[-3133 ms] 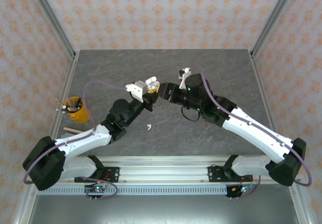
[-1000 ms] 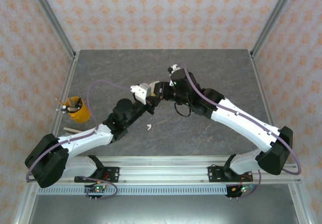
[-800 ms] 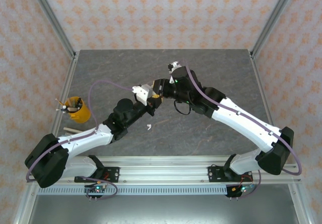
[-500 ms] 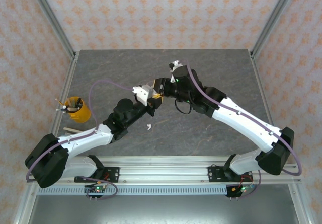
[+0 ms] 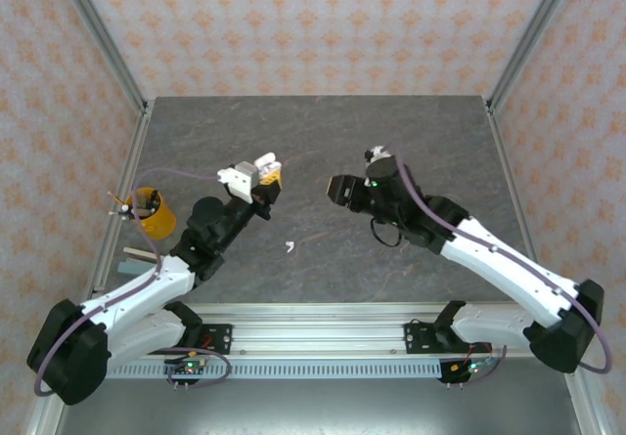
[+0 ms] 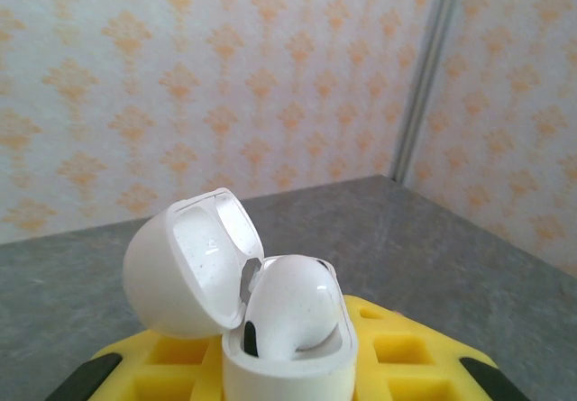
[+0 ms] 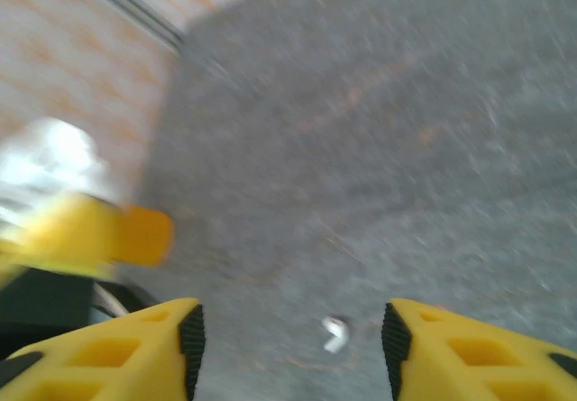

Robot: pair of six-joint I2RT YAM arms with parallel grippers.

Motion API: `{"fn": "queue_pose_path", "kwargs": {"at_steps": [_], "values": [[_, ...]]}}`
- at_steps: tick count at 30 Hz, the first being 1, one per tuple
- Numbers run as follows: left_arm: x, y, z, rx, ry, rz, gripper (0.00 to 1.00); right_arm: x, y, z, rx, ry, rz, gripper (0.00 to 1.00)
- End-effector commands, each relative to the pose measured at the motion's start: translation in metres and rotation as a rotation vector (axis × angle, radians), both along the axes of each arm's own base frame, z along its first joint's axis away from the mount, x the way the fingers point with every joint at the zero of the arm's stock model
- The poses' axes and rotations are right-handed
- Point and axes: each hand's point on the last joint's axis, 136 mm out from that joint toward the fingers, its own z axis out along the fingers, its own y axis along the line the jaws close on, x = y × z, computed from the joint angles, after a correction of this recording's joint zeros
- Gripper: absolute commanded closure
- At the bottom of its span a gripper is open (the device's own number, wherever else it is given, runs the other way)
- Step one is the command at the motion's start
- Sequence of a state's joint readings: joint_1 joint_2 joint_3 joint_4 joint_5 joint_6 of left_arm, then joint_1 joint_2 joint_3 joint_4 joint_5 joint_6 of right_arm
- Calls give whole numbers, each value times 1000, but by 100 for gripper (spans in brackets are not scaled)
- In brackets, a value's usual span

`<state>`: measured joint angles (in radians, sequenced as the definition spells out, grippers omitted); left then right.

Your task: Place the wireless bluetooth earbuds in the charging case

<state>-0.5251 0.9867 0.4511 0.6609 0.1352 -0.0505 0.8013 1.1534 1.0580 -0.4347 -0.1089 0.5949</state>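
Top external: left gripper (image 5: 260, 183) clamped on open charging case (image 5: 264, 167), held aloft. Right gripper (image 5: 339, 189) spread, empty. Loose earbud (image 5: 290, 248) on table (image 5: 411, 132) between arms. Orange cup (image 5: 149, 212) far left, no obstacle.
Left wrist: 1 seated earbud (image 6: 293, 304) in case; hold case level, lid up.
Right wrist: blurred; loose earbud beyond spread jaws. Descend, pinch stem.

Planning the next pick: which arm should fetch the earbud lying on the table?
Right. The right claw is open and empty, with the earbud on the table ahead of it; the left claw is shut on the open case.
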Motion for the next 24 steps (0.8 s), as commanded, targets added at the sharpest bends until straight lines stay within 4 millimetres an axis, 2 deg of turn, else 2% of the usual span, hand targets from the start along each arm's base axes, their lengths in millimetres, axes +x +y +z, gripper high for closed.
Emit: {"fn": "queue_pose_path", "kwargs": {"at_steps": [1,5,11,19,24], "values": [[-1,15,4,10,-24,23,100,-9,8,-63,-109,161,30,38],[1,27,14,-14,-45,49,100,-16,35,-105,-226,263,76,35],[8,46,26,-49,-65,107,100,-16,61,-149,-396,381,41,35],[16,71,36,-92,-80,185,100,-16,99,-182,-504,447,6,36],[15,81,40,-109,-91,208,100,-14,107,-198,-558,477,-22,36]]}}
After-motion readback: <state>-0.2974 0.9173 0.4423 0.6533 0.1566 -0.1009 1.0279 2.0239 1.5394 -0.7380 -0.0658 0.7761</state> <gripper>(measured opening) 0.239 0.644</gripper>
